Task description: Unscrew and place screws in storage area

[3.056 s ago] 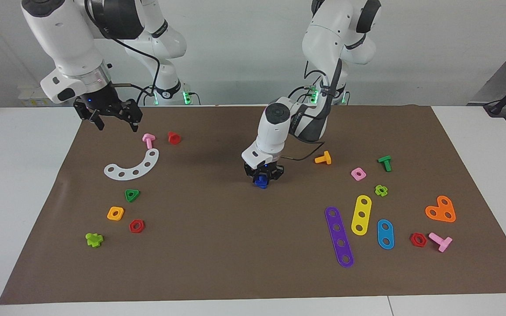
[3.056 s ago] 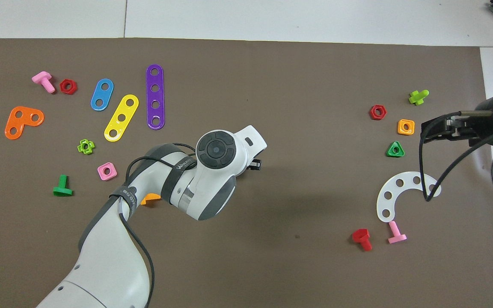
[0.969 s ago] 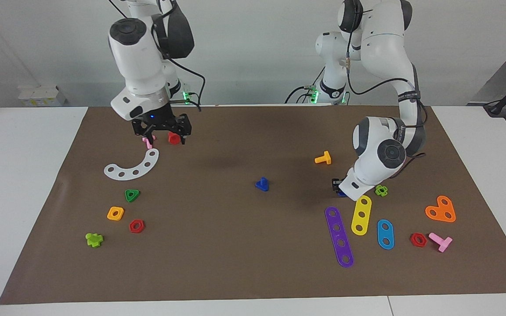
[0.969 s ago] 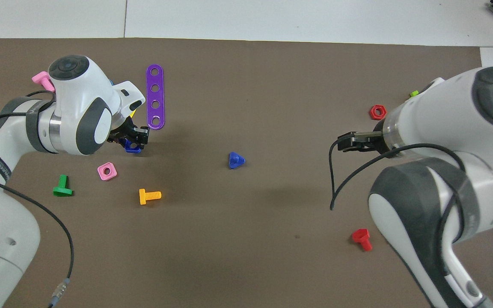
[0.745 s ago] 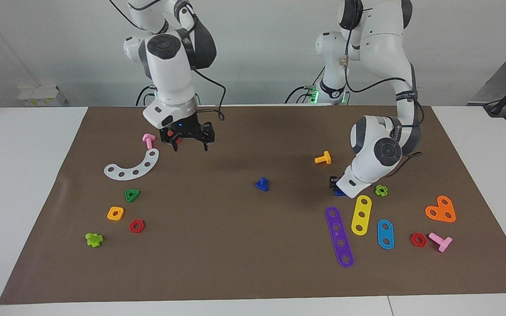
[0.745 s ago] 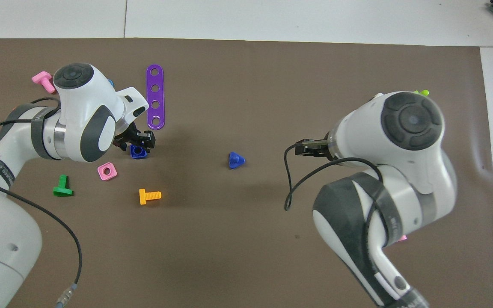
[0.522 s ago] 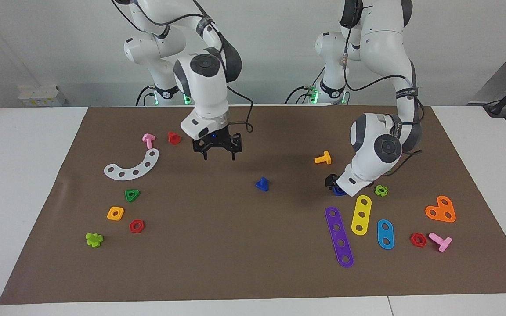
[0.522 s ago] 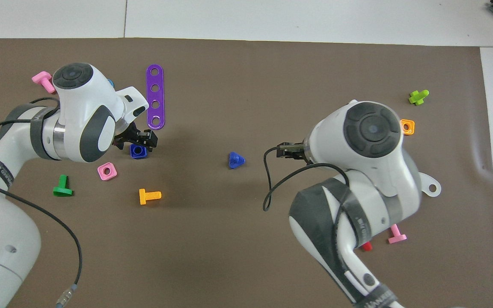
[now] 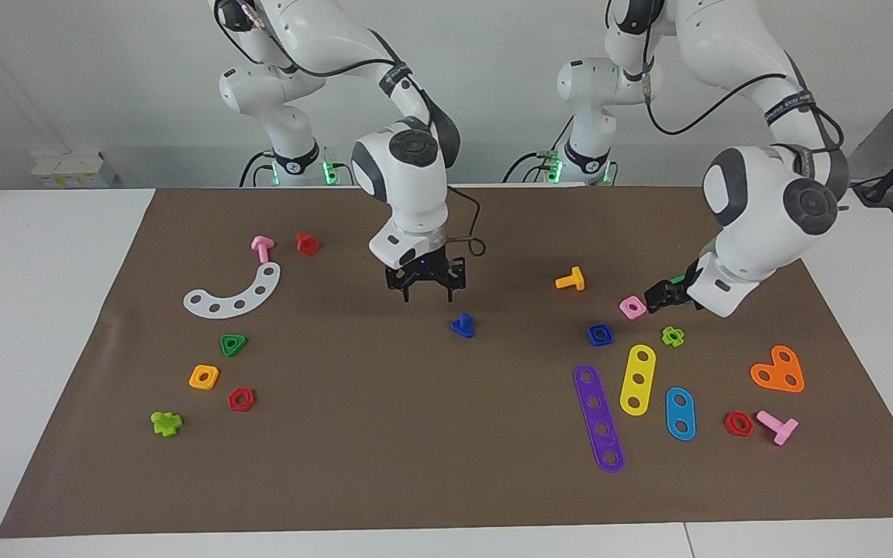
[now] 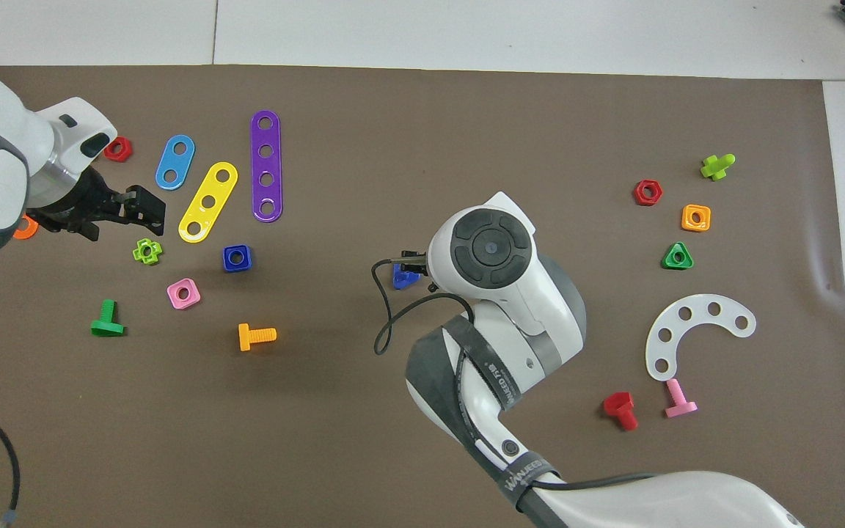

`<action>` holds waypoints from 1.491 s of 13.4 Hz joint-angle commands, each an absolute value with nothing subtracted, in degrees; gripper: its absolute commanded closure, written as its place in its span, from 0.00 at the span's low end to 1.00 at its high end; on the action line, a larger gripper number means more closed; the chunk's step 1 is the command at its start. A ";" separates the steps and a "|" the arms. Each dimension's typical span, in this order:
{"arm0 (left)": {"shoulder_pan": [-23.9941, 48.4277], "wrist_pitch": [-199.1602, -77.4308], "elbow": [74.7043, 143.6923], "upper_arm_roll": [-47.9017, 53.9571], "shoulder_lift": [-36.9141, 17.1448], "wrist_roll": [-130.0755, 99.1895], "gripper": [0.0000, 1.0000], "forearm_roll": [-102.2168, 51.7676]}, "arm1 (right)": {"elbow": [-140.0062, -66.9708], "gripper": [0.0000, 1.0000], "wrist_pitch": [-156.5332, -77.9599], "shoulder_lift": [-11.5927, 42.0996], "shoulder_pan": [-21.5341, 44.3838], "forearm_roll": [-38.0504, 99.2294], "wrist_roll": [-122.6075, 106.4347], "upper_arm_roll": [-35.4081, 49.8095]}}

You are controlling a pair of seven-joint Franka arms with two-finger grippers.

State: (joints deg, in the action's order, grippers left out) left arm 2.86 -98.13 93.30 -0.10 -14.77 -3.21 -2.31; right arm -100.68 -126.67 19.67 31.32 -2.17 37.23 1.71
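Note:
The dark-blue screw (image 9: 462,325) with a triangular head lies on the brown mat (image 9: 415,434) near its middle. In the overhead view the screw (image 10: 400,278) is half covered by the right wrist. My right gripper (image 9: 425,296) is open and empty, hanging well above the mat close to the screw, on the side of the right arm's end. My left gripper (image 9: 660,295) is open and empty, raised over the mat by the pink square nut (image 9: 632,307). It shows in the overhead view (image 10: 145,209) over the light-green cross nut (image 10: 147,251).
A blue square nut (image 9: 600,334) lies beside the yellow strip (image 9: 637,379). Purple (image 9: 598,418) and blue (image 9: 680,413) strips, an orange heart plate (image 9: 778,370), and orange (image 9: 570,279) and pink (image 9: 777,425) bolts lie toward the left arm's end. A white arc (image 9: 233,293) and several nuts lie toward the right arm's end.
My right gripper has swung from the right arm's end to the screw in the middle. My left gripper let go of the blue square nut, left it on the mat and drew back toward its own end.

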 commanded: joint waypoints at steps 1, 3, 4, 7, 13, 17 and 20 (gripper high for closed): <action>2.29 -95.81 97.82 0.09 -7.13 -3.52 0.00 -1.14 | -93.80 0.17 -126.39 26.43 33.22 -3.34 39.20 1.49; 2.29 -97.20 97.12 0.09 -4.67 -3.16 0.00 -1.06 | -90.10 0.23 -126.56 30.05 34.71 -4.12 40.60 1.32; 2.29 -99.56 95.81 0.09 -4.31 -3.08 0.00 -1.05 | -90.09 0.26 -126.91 30.15 34.63 -5.44 40.69 1.49; 2.29 -105.63 94.75 0.09 -2.82 -3.16 0.00 -0.88 | -90.26 0.32 -129.81 31.46 34.89 -5.97 42.27 1.49; 2.29 -100.39 94.48 -0.09 0.17 -3.08 0.00 4.66 | -91.67 0.70 -127.19 31.12 36.03 -5.89 42.80 1.49; 2.90 -95.89 94.74 0.26 1.93 -3.34 0.00 4.48 | -92.72 1.00 -126.30 29.54 35.86 -5.89 42.02 1.32; 2.99 -95.80 93.09 0.53 2.02 -3.25 0.00 3.87 | -95.62 1.00 -127.53 25.76 33.32 -5.89 40.79 1.23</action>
State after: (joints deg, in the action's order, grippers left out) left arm 2.63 -96.94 93.96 0.41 1.21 -3.22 3.10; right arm -92.07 -126.82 29.73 35.27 -4.71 40.84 0.80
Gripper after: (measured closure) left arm 0.000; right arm 0.811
